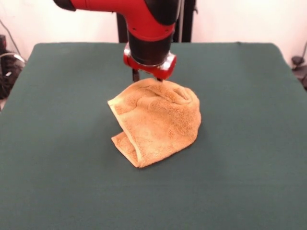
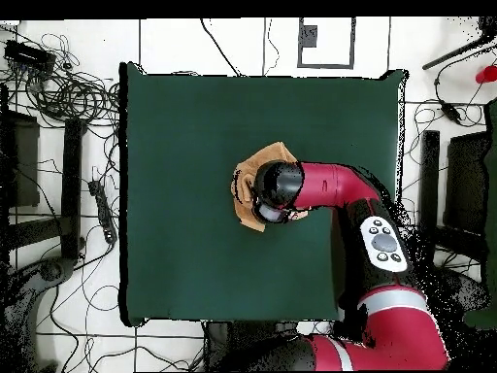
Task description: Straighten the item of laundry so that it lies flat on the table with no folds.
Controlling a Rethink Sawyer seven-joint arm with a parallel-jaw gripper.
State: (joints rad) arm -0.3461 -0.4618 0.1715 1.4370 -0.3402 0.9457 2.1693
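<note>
Towel [image 1: 158, 122] — bunched, folded over

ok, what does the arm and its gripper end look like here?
The arm has glossy red shells with black joint sections. One link carries a pale grey oval button panel. At the wrist, a black cylinder ends in a red flange with silver trim; the gripper shows only thin dark tips below it.
</note>
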